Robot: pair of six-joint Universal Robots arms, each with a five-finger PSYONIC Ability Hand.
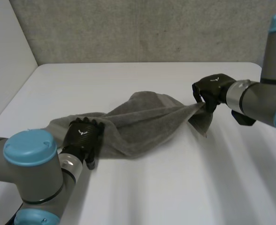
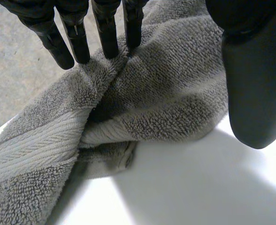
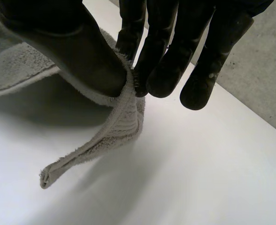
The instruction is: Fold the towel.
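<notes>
Under the right hand (image 3: 72,51), pinching the towel (image 3: 126,119), its wrist view shows a dangling corner; left hand (image 2: 107,28) presses straight-fingered.

Bunched towel (image 1: 142,124) across table (image 1: 175,187) middle, left robot hand (image 1: 84,135) on its left end, right robot hand (image 1: 213,89) at its right corner

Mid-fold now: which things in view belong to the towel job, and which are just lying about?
Belongs to the job:
grey towel, bunched on the table
left hand, straight fingers pressing one end of it
right hand, pinching the opposite edge between thumb and fingers

Not part of it:
white table, the work surface
grey wall behind
</notes>
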